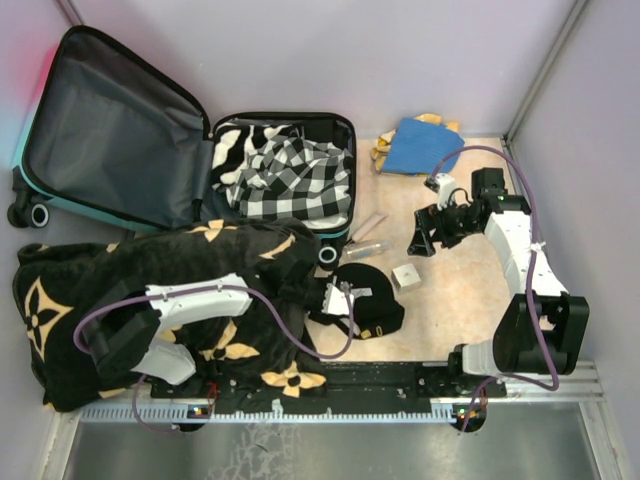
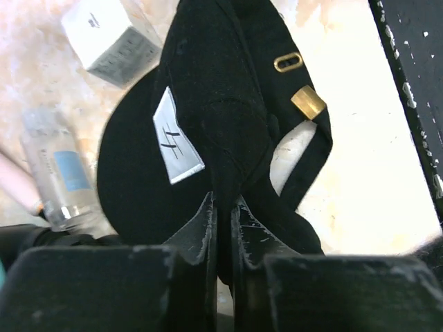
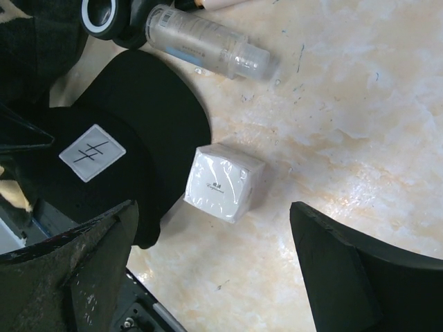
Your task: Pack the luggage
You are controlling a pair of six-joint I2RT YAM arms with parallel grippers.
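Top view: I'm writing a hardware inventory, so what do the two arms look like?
Both the left arm and right arm have white shells, black joints and a looping purple-grey cable. Their fingers are black, wedge-shaped and scuffed.

My left fingers [image 2: 197, 242] are matt black plastic, scuffed grey at the edges, and so are my right fingers [image 3: 69, 270]. The cap [image 2: 208, 90] is soft, matt black cloth, with a white woven patch [image 2: 177, 135] and a shiny brass-coloured metal buckle [image 2: 309, 101]. The small box [image 3: 225, 182] is white under a glossy wrap; the bottle [image 3: 208, 43] is clear plastic. The counter [image 3: 360, 104] is smooth, marbled and finely scratched.
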